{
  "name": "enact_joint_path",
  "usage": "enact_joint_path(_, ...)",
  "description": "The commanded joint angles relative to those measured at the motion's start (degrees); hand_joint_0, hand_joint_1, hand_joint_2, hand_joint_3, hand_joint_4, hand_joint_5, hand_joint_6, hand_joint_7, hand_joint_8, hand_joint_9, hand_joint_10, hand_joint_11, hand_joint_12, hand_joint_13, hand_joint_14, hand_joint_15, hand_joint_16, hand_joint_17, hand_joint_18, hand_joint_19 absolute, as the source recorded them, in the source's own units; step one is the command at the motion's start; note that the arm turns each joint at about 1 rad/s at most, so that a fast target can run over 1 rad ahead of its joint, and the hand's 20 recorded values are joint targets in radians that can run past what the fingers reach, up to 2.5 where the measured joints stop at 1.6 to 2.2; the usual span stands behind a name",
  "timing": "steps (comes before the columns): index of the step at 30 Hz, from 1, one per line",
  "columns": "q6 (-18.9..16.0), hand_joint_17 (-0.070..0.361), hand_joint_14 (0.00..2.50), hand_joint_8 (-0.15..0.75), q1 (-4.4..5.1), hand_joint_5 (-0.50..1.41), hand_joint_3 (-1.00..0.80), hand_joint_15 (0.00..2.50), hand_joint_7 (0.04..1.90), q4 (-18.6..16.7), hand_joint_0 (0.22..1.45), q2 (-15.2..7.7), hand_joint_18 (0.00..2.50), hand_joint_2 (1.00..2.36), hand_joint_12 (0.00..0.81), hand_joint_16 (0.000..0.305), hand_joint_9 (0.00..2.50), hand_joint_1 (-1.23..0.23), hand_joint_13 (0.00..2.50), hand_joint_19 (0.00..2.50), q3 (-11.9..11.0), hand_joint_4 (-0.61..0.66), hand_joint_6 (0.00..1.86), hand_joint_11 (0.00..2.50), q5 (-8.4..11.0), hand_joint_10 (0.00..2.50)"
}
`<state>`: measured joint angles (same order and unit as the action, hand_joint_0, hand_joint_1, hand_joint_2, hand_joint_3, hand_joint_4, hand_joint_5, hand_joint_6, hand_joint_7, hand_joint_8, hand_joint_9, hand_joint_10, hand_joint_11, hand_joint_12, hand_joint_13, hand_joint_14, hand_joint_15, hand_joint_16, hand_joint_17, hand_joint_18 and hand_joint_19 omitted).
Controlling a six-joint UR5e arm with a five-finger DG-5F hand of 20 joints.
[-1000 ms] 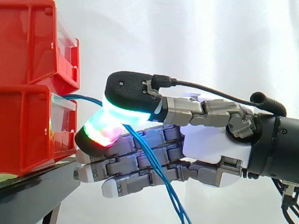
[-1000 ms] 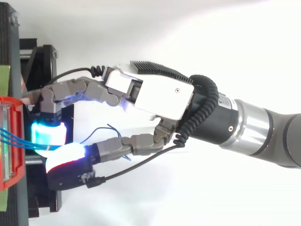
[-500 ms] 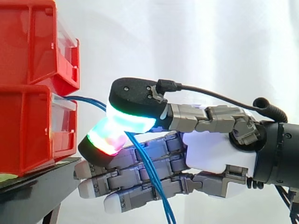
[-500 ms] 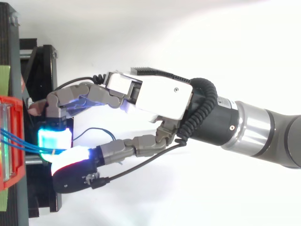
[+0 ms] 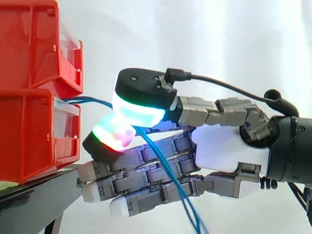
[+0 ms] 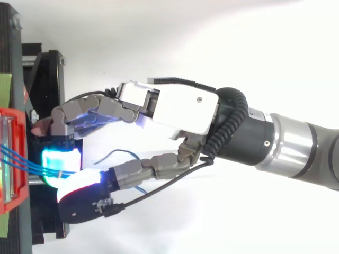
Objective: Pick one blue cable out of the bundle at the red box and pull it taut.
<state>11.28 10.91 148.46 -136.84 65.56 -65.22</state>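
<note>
Two red bins (image 5: 34, 92) stack at the left on a black stand (image 5: 39, 195). A bundle of thin blue cables (image 5: 90, 101) leaves the lower bin's clear front and runs nearly level to my hand (image 5: 229, 151). The thumb's cyan-glowing pad (image 5: 139, 112) and a finger's red-green pad (image 5: 113, 139) are pinched together on the cables. More than one strand seems to pass between them. Past the pinch the strands drop across the lower fingers (image 5: 165, 173). From above, the cables (image 6: 21, 161) span from the red bin (image 6: 10, 153) to the glowing pads (image 6: 61, 164), and a slack loop (image 6: 122, 154) trails behind.
The black stand (image 6: 47, 69) reaches out under my fingertips, and a green strip (image 6: 5, 84) lies at its left edge. A white curtain hangs behind. Free room lies to the right of the bins, where my arm (image 6: 296, 151) comes in.
My hand has drifted a little away from the bins and slightly up, keeping its pinch. The cable stretch at the bin has flattened from a downward curve to nearly level.
</note>
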Motion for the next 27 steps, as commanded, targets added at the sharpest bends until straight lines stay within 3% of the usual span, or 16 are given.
enact_joint_path(1,-0.2,0.129,0.00,0.347,-0.01,-0.18,-0.15,0.13,1.27,1.7,0.61,0.9,0.58,1.02,0.420,0.057,0.46,-0.80,0.46,0.31,-0.1,0.18,0.86,0.25,-0.17,0.01)
enact_joint_path(16,-0.5,0.130,0.00,0.343,-0.27,-0.19,-0.17,0.13,1.27,3.6,0.61,1.2,0.59,1.02,0.419,0.058,0.46,-0.81,0.46,0.31,0.0,0.16,0.87,0.26,-0.44,0.01)
enact_joint_path(27,-0.5,0.129,0.00,0.357,-0.27,-0.19,-0.19,0.14,1.25,5.3,0.62,1.3,0.60,1.02,0.423,0.057,0.58,-0.81,0.48,0.31,-0.1,0.15,0.87,0.54,-0.70,0.01)
